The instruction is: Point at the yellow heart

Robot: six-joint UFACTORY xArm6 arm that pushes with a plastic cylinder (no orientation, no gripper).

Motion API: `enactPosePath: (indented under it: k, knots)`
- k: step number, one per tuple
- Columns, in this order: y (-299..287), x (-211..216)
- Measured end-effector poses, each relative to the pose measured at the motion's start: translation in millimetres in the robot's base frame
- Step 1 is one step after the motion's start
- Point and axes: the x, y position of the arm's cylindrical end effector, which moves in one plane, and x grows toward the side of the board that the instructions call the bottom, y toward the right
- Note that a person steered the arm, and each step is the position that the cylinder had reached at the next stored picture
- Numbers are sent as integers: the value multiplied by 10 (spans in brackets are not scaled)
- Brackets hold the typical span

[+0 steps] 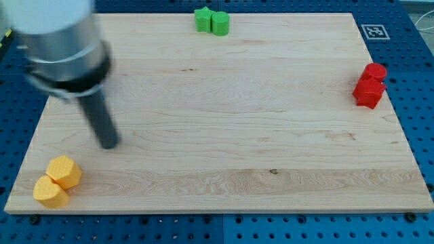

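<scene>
Though near yellow blocks [57, 181], my tip [108, 144] apart.

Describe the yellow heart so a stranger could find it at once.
Start at the wooden board and go to its corner at the view's bottom left. Two yellow blocks touch there, below and left of my tip. The heart is the one at lower left; the other sits upper right.

My tip [108, 144] moves at the view's left, rod tilted from upper left.

arm's upper body [57, 41] blurred and cut off at view's top
</scene>
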Motion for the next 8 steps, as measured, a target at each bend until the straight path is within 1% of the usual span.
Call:
enactPosePath:
  k: [1, 2, 4, 8]
  knots:
    - [-923, 55]
    - [-953, 112]
    - [-910, 969]
    - [-555, 982]
